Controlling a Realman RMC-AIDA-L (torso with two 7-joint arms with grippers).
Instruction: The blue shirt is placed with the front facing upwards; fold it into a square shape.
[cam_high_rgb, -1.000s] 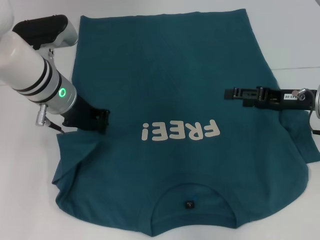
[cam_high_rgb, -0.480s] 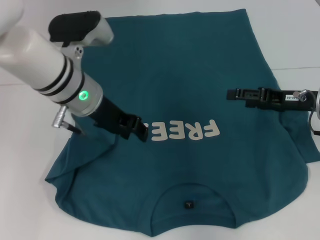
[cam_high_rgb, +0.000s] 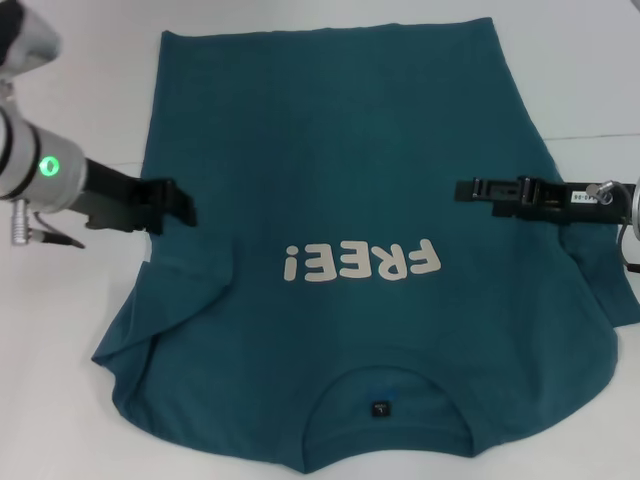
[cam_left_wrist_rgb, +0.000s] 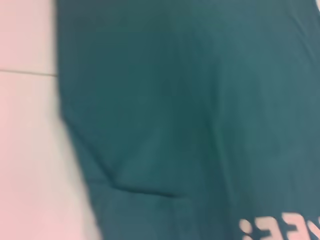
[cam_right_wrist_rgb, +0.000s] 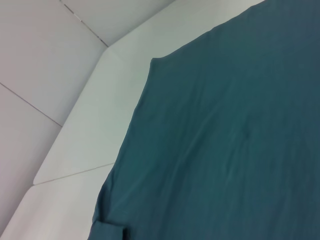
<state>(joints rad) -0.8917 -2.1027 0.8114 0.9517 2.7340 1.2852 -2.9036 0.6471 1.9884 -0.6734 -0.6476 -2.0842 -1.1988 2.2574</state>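
Both pincers flank the blue shirt (cam_high_rgb: 340, 200), whose middle lies open between them.

The blue shirt (cam_high_rgb: 340, 180) ends just inside the head view's bottom edge; its neck tag (cam_high_rgb: 379, 408) is too small to read.

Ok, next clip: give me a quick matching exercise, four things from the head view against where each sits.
Things:
1. left claw
2. right claw
3. neck tag
4. lettering

Places:
A. middle of the shirt, reading upside down
B. over the shirt's edge on the robot's right
C. inside the collar, at the near edge
D. over the shirt's edge on the robot's left, above a folded-in sleeve

Pairs: 1-D, 2-B, 3-C, 4-A
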